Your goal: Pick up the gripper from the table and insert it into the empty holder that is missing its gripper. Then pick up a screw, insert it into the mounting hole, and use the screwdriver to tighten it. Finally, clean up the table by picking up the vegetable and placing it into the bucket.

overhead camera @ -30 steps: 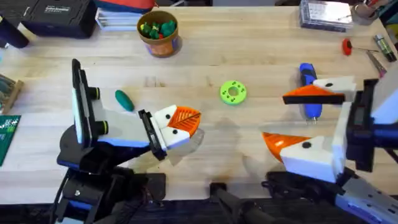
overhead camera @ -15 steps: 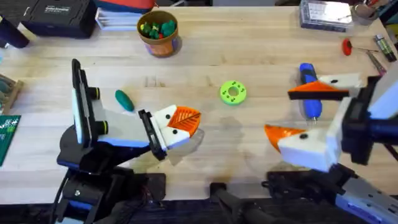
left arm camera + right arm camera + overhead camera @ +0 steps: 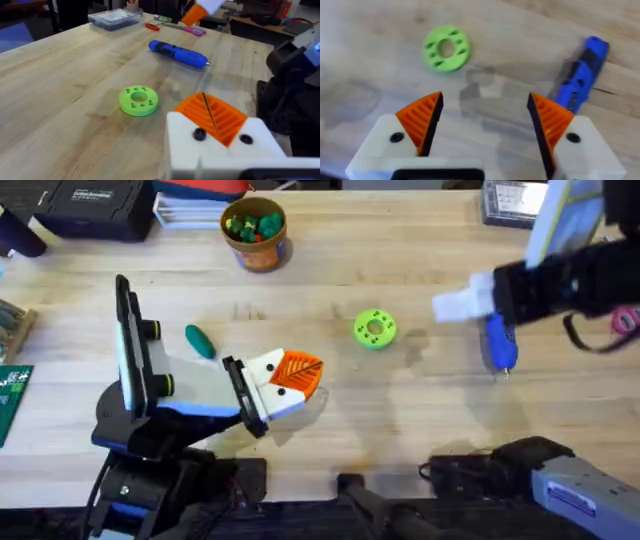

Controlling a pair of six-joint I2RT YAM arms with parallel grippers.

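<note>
The blue screwdriver (image 3: pixel 497 340) lies on the table at the right, also in the left wrist view (image 3: pixel 177 50). High above the table hangs my right gripper (image 3: pixel 485 107), open and holding nothing; the screwdriver (image 3: pixel 580 75) lies off to the side of one finger. From overhead the right gripper (image 3: pixel 452 307) is a pale blur left of the screwdriver. My left gripper (image 3: pixel 297 376) rests low near the front, its orange pads (image 3: pixel 212 112) pressed together. The dark-green vegetable (image 3: pixel 200 340) lies to its left. At the back stands the orange-brown bucket (image 3: pixel 256 230). The loose gripper piece, holder and screw are out of view.
A flat bright-green disc (image 3: pixel 375 328) lies mid-table, also in the right wrist view (image 3: pixel 446 48). A clear box (image 3: pixel 520 200) and a red-handled tool (image 3: pixel 152 26) sit at the far right corner. A black case (image 3: pixel 90 205) is at the back left.
My right arm has risen from the front right and swung back and up over the screwdriver area, gripper still open. The left arm and the objects have not moved.
</note>
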